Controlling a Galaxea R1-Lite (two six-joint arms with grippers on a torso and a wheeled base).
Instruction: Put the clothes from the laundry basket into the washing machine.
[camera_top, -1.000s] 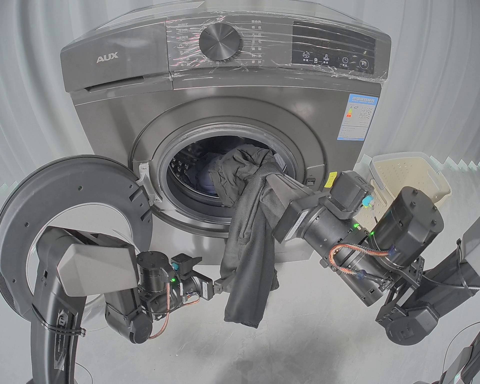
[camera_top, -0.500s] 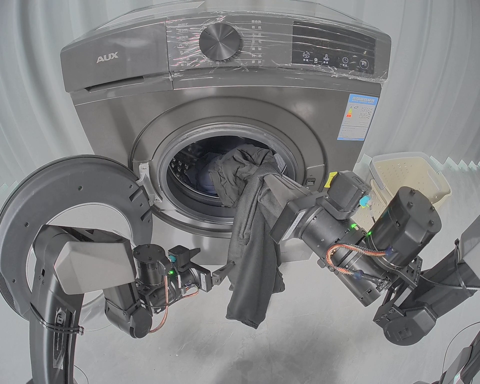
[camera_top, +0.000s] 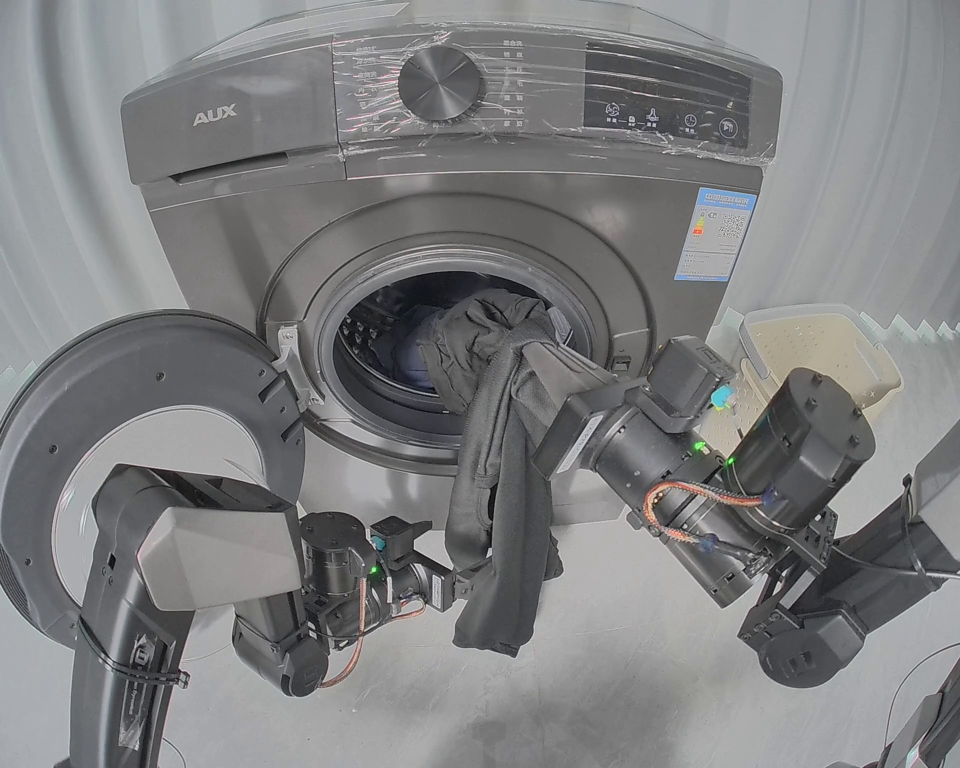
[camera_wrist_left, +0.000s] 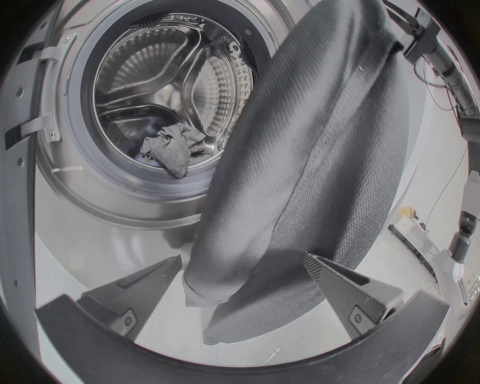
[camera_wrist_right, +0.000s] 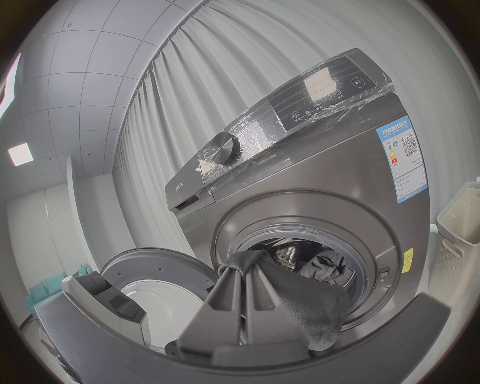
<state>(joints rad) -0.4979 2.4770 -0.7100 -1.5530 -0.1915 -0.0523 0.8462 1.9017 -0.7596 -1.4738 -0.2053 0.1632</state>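
The left tool (camera_top: 472, 583) has slid rightward, away from the round open door (camera_top: 150, 400) of the grey front-loading washing machine (camera_top: 450, 200). It now reaches the tail of the dark grey knitted garment (camera_top: 500, 480). Its fingers (camera_wrist_left: 150, 280) stand wide apart with the hanging cloth between them, gripping nothing yet.

The garment still hangs out of the drum mouth over the lip, well short of being inside, and its lower end is slightly more bunched than a second ago. Above, the right tool (camera_top: 540, 365) has edged slightly left and stays clamped on the garment's upper fold at the opening.

The left arm looks ready to gather the dangling part and feed it in. Far right, the cream perforated plastic laundry basket (camera_top: 820, 350) appears empty, so this is probably the last piece.
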